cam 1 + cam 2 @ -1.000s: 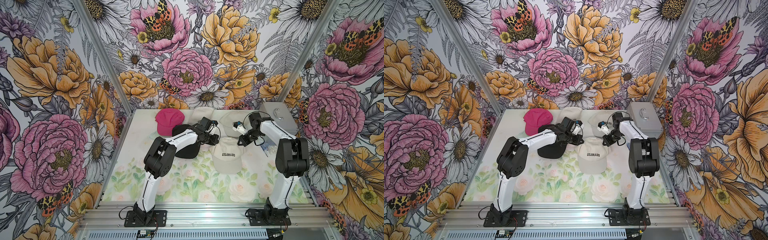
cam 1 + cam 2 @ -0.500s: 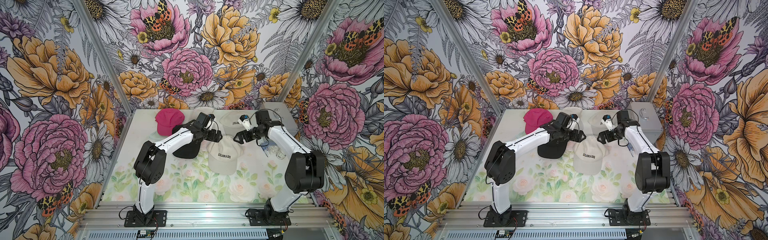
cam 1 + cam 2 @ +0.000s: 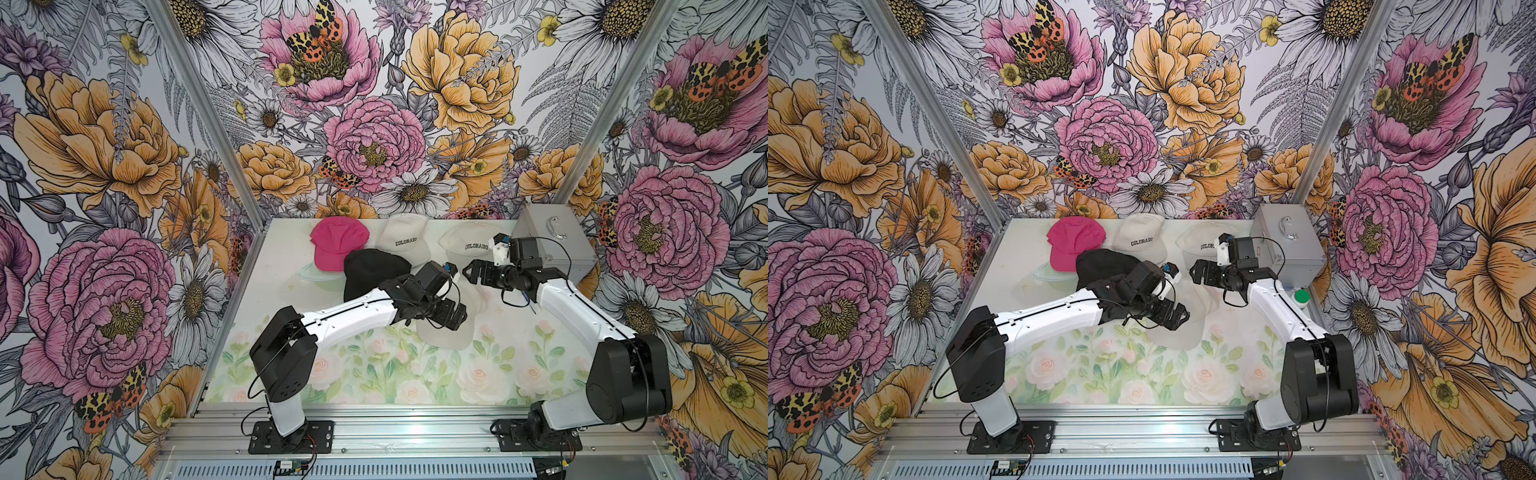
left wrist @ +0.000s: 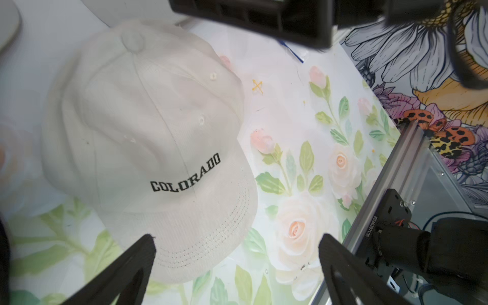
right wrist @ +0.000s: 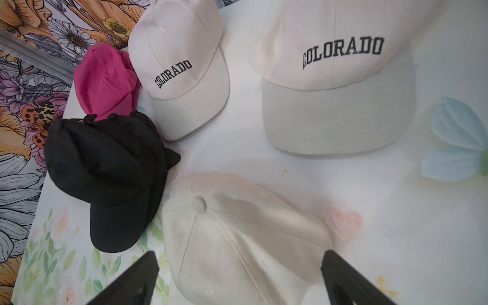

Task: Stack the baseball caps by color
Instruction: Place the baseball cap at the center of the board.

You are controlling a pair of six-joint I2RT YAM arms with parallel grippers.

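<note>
Three cream "COLORADO" caps show. Two lie at the back [image 3: 405, 241] [image 3: 471, 245] and one mid-table [image 3: 449, 332], partly under my left arm. A hot pink cap [image 3: 338, 243] sits at the back left, and a pile of black caps [image 3: 374, 274] lies just in front of it. My left gripper [image 3: 451, 318] hovers open above the middle cream cap [image 4: 148, 148], fingertips apart over its brim edge. My right gripper [image 3: 473, 270] is open and empty, above the crown of that same cap [image 5: 237, 237].
A silver metal case [image 3: 552, 241] stands at the back right corner. A green-lidded white bottle [image 3: 1301, 296] sits beside the right arm near the right wall. Aluminium frame rails border the floral table.
Both grippers went from shut to open. The left gripper moved back toward my base, from beside the black caps to over the middle cream cap. The right arm's elbow swung out to the right.
</note>
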